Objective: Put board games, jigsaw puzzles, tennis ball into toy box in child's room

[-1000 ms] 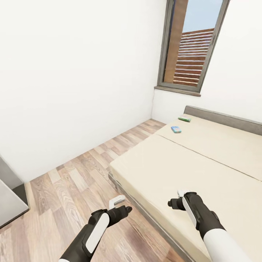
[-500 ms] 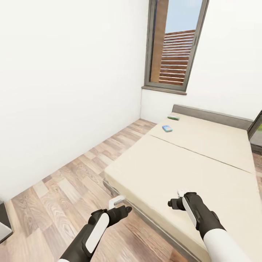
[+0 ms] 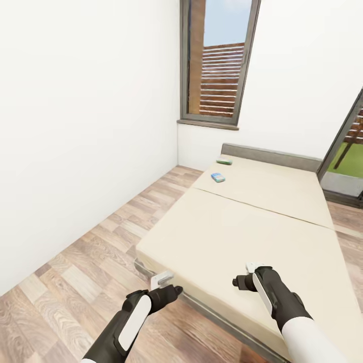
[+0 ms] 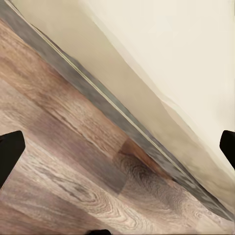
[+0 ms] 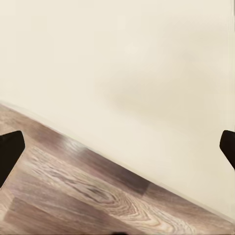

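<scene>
The bed point(image 3: 262, 222) with its beige two-section mattress stretches away from me toward a grey headboard. Two board games lie on its far section: a small blue box point(image 3: 218, 177) and, nearer the headboard, a green-edged box point(image 3: 224, 162). My left gripper point(image 3: 169, 283) hangs open over the wood floor by the bed's near corner. Over the near end of the mattress, my right gripper point(image 3: 244, 275) is open too. In the left wrist view, dark fingertips point(image 4: 10, 154) stand far apart over the floor and bed frame point(image 4: 112, 110). Wide-set fingertips point(image 5: 10, 152) also frame the right wrist view, above the mattress edge point(image 5: 147, 73).
A white wall runs along the left, with a strip of plank floor point(image 3: 101, 252) between it and the bed. A tall grey-framed window point(image 3: 217, 65) stands behind the headboard. At the right edge a glass door point(image 3: 348, 156) opens on grass.
The whole view has swung: the window, bed and games have shifted left in the picture, the grey cabinet at the left has dropped out, and the glass door has appeared. Both arms keep their pose.
</scene>
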`<state>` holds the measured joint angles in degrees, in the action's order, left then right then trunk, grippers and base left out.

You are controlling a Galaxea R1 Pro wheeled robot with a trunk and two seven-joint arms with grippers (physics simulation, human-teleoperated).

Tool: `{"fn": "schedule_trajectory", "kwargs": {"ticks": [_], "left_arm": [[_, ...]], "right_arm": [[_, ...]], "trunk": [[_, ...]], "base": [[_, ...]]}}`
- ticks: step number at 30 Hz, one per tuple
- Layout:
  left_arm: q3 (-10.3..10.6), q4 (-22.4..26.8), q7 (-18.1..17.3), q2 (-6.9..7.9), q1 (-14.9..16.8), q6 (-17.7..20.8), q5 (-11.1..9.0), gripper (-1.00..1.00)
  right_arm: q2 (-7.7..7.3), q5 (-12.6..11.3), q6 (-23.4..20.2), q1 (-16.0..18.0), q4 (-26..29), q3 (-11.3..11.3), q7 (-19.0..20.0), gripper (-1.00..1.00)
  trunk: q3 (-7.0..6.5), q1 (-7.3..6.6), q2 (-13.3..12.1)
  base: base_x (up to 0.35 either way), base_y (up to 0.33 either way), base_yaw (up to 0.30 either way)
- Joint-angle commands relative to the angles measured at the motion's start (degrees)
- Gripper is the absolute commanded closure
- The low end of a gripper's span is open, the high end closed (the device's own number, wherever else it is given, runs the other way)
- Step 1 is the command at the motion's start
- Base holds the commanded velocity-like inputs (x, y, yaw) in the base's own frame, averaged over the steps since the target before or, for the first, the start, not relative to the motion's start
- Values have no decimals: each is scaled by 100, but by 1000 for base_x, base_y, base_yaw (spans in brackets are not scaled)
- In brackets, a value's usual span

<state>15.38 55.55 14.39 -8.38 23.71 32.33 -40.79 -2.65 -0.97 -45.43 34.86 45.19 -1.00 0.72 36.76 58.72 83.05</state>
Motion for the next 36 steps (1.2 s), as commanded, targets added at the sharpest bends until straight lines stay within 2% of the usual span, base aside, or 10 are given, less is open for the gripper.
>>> {"fn": "schedule_trajectory", "kwargs": {"ticks": [1,23,36], "left_arm": [[9,9,51,3,2,11,-60,-100],[9,9,48,3,2,10,-60,-100],[9,9,47,3,2,10,-60,-100]], "right_arm": [[2,-8,-28,3,7,-10,7,-100],[2,-8,-28,3,7,-7,7,-100],[7,-8,-28,3,7,-5,7,-100]], "trunk": [[5,1,3],[5,1,3],[5,1,3]], "base": [[140,265,-278],[140,265,-274],[139,266,-103]]}}
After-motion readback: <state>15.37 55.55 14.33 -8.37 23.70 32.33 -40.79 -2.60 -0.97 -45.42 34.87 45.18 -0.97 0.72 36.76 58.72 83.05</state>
